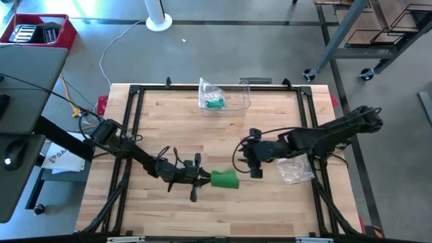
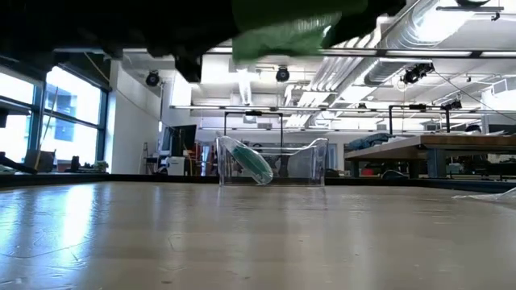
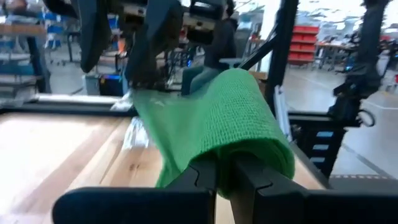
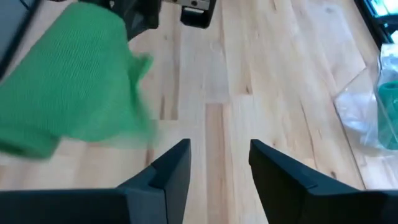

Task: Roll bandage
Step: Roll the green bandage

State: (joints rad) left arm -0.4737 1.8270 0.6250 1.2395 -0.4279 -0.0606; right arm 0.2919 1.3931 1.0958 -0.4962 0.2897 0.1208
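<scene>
The left end effector (image 1: 202,177) is pinching the green bandage (image 1: 225,179) near 6 o'clock on the wooden tabletop (image 1: 162,121), fingers closed. The right end effector (image 1: 248,162) is hovering at 2 o'clock of it, fingers parted, holding nothing. A clear bin (image 1: 226,96) is sitting at 12 o'clock; grey floor is surrounding the tabletop.

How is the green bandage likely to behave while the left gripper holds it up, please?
Probably floppy, though in the left wrist view the green bandage sticks out ahead of the left gripper, holding a loosely rolled shape. Its open mesh weave suggests it is light and grippy, unlikely to slip. The loose end may swing when moved.
</scene>
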